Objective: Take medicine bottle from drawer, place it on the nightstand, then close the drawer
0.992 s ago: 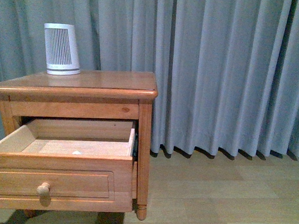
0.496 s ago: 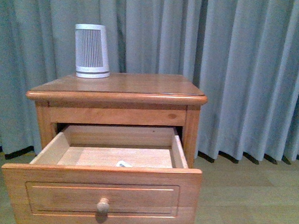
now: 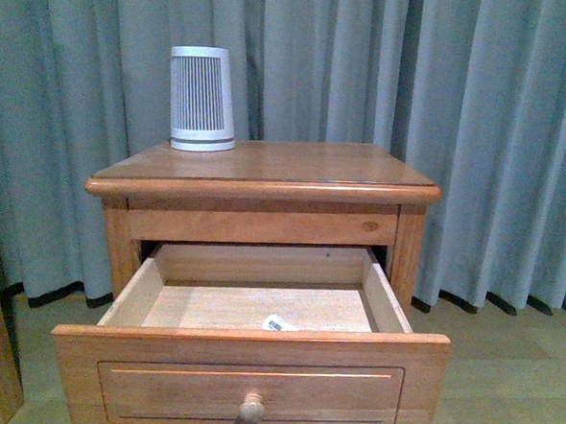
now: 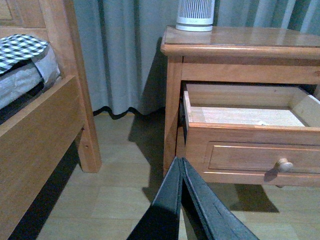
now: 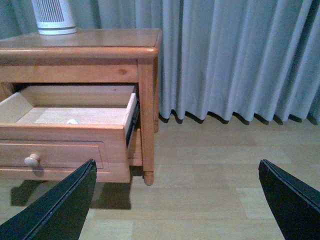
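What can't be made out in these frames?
Medicine bottle: front view, mostly hidden behind the drawer front; only a barcoded sliver shows.
White device: left wrist view, top cut off by the edge.
Right gripper: right wrist view, lower part cut off by the edge.

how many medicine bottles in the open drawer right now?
1. The medicine bottle lies on the floor of the drawer, roughly mid-width, just behind its front, which covers part of it. More could be hidden low behind that front.
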Robot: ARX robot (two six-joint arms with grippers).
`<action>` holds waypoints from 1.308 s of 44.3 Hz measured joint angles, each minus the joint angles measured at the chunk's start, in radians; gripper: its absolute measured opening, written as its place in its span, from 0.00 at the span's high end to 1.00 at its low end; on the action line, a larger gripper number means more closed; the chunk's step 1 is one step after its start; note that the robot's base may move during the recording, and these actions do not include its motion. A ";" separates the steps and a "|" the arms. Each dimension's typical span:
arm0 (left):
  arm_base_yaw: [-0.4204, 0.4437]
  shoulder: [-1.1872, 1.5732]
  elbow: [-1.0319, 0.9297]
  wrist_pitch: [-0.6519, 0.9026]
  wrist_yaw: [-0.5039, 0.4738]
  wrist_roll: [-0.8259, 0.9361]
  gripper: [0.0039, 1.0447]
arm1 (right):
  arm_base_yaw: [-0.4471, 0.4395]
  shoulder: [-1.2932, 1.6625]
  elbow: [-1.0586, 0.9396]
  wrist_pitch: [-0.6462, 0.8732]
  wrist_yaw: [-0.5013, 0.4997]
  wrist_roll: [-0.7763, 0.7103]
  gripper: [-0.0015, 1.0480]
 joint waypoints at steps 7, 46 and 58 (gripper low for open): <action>0.000 0.000 0.000 0.000 -0.006 0.000 0.97 | 0.000 0.001 0.000 0.000 -0.005 0.000 0.07; 0.000 -0.001 0.000 0.000 -0.004 0.001 0.06 | 0.000 0.000 0.000 0.000 -0.004 0.000 0.07; 0.000 -0.001 0.000 0.000 -0.004 0.001 0.06 | -0.129 0.362 0.216 -0.053 -0.133 0.118 0.07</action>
